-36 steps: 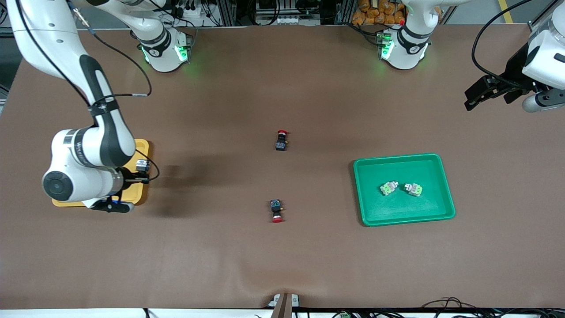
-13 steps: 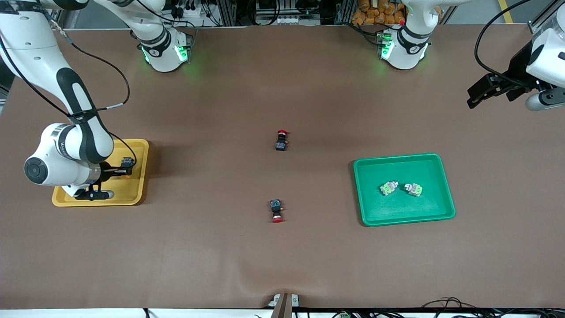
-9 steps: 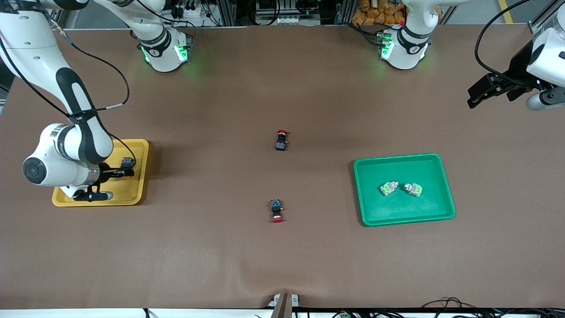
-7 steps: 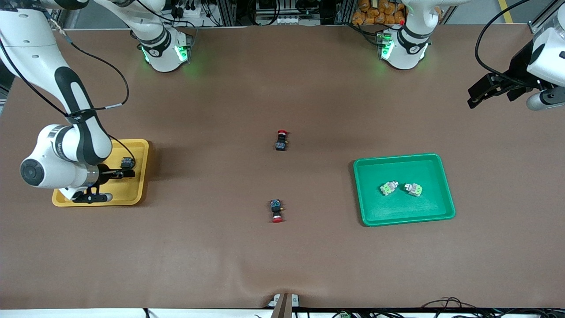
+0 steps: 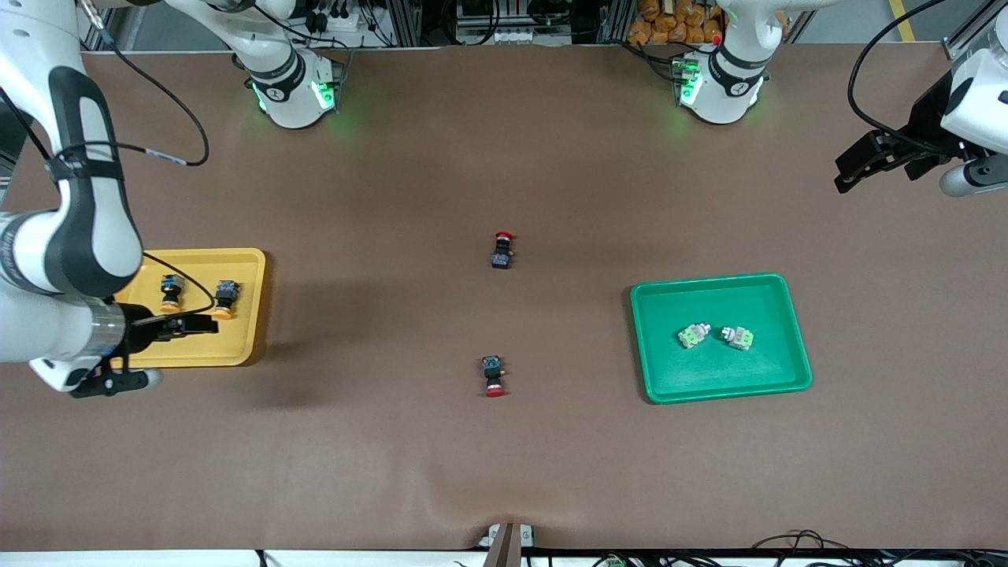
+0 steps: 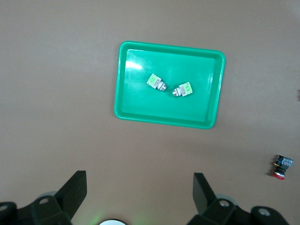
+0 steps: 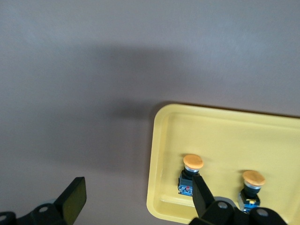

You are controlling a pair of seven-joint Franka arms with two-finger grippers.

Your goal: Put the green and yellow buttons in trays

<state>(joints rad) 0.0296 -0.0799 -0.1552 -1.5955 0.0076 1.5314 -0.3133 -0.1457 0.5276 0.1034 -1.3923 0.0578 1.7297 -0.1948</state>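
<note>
The yellow tray (image 5: 250, 346) lies at the right arm's end of the table with two black-bodied yellow buttons (image 5: 169, 290) (image 5: 224, 298) in it. In the right wrist view those yellow buttons (image 7: 191, 172) (image 7: 251, 185) rest on the yellow tray (image 7: 153, 154). My right gripper (image 5: 206, 323) (image 7: 138, 197) hangs open and empty over that tray's edge. The green tray (image 5: 642, 346) (image 6: 117, 93) holds two green buttons (image 5: 693, 335) (image 5: 738, 338), seen in the left wrist view as green buttons (image 6: 156, 82) (image 6: 183, 89). My left gripper (image 5: 846, 177) (image 6: 139, 187) waits open, high over the left arm's end.
Two black switches with red caps lie mid-table, one red switch (image 5: 502, 250) farther from the front camera and one red switch (image 5: 493, 376) nearer. The farther red switch also shows in the left wrist view. Bare brown table lies between the trays.
My right gripper opened and let go of a yellow button in the yellow tray, then lifted away; both yellow buttons now lie uncovered. The left arm has not moved.
</note>
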